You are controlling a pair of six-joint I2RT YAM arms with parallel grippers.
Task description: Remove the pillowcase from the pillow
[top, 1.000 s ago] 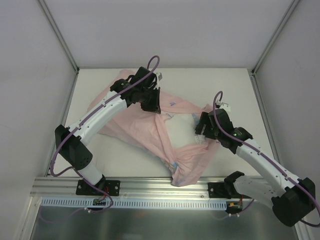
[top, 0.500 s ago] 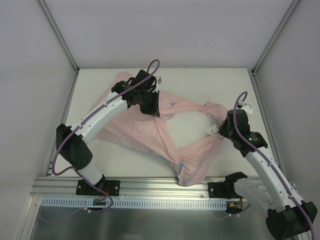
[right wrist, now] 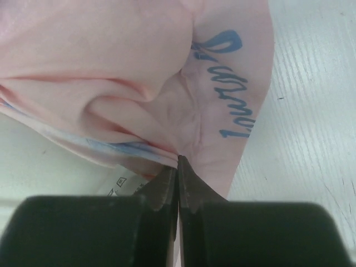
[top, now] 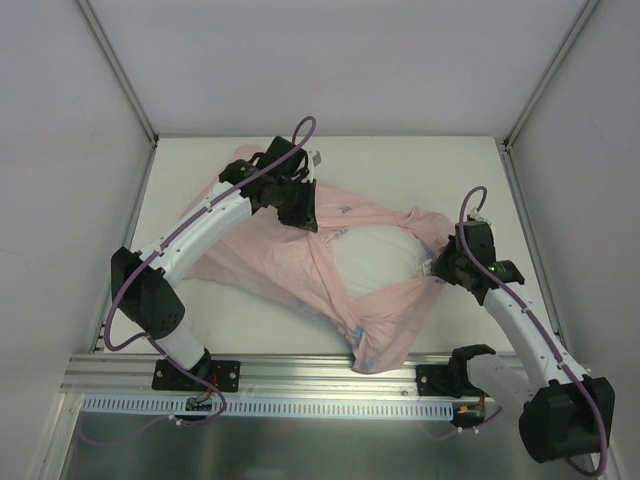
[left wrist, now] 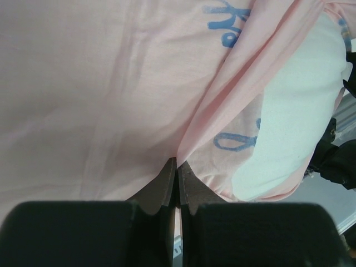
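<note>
On table [top: 440,165] left-centre: left gripper [left wrist: 177,162] has its fingers pressed together, pinching a ridge of pillowcase [top: 265,250] near the cloth's far edge. Pillowcase is pink side out with blue lettering showing. It lies spread from the far-left corner across to the right.

Centre: pillow [top: 375,255] shows white through a gap in the fabric, between the 2 grippers. Pink bands cross it on the far and near sides. 1 bunched corner of pillowcase, blue print showing, reaches the near rail [top: 300,370].

Right: right gripper [right wrist: 178,159] fingers are also closed tight, nipping the pillowcase edge just beside a small white label [right wrist: 119,182]. Bare table sits just to its right. Fabric looks taut between the 2 grips.
</note>
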